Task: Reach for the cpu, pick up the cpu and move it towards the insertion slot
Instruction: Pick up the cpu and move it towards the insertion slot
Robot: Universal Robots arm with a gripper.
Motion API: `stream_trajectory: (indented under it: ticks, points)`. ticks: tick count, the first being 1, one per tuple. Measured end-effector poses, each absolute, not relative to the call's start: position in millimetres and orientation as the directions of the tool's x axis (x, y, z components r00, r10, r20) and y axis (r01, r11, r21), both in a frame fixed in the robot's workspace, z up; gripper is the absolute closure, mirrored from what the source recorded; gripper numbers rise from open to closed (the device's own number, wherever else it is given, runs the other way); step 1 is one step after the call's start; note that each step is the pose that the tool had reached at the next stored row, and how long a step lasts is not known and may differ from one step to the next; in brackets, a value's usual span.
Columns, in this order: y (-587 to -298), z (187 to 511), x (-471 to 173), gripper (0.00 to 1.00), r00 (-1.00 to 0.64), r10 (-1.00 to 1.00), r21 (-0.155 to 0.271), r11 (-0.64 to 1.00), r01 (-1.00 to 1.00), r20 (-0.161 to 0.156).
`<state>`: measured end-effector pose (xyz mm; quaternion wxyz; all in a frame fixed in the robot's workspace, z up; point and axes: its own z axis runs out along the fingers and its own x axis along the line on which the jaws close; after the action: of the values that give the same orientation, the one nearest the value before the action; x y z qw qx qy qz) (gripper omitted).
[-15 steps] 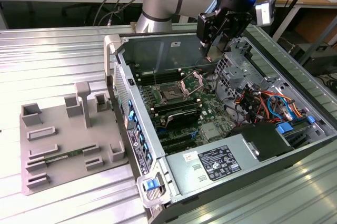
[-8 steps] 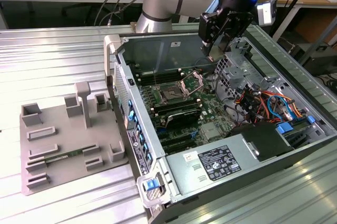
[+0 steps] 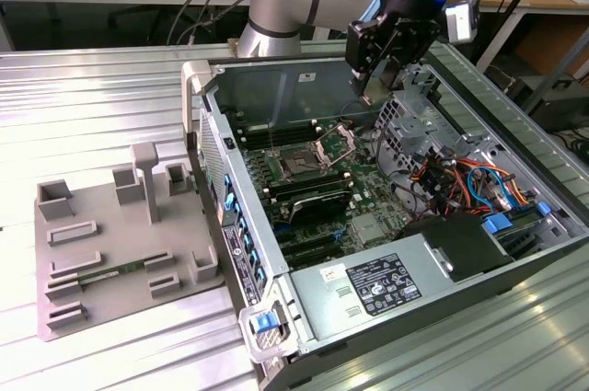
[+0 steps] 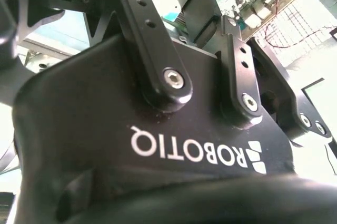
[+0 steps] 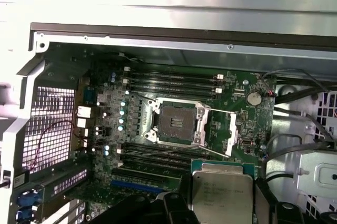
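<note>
Arm raised, hand (image 3: 379,87) pointing down, fingers clamped.

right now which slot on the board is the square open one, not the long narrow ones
The insertion slot: a dark square socket with a shiny silver frame, its bracket swung open. The memory slots beside it are long, thin black strips. The cpu sits in the claw.

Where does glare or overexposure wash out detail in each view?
Exterior view: glare streaks the metal table; the end effector looks dark. Second wrist view: the background behind the end effector burns out white. First wrist view: the case wall is washed out, while the cpu and insertion slot are evenly lit.
</note>
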<state>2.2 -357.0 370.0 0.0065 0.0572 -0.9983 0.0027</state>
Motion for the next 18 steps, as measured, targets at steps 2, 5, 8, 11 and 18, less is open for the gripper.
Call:
stream_trajectory:
  ticks: [2, 5, 8, 11, 18]
  points:
    - [-355.0, 368.8, 0.7, 0.45, -0.993, -0.114, -0.005, 0.993, -0.114, 0.013]
    - [-351.7, 366.7, -2.8, 0.45, -0.993, -0.113, -0.005, 0.994, -0.113, 0.013]
    - [-350.0, 365.4, -5.6, 0.45, -0.994, -0.108, -0.004, 0.994, -0.108, 0.013]
    - [-349.5, 364.6, -7.3, 0.45, -0.996, -0.088, -0.002, 0.996, -0.088, 0.013]
    - [-349.2, 360.7, -7.8, 0.45, -1.0, -0.003, 0.011, 1.0, -0.003, 0.012]
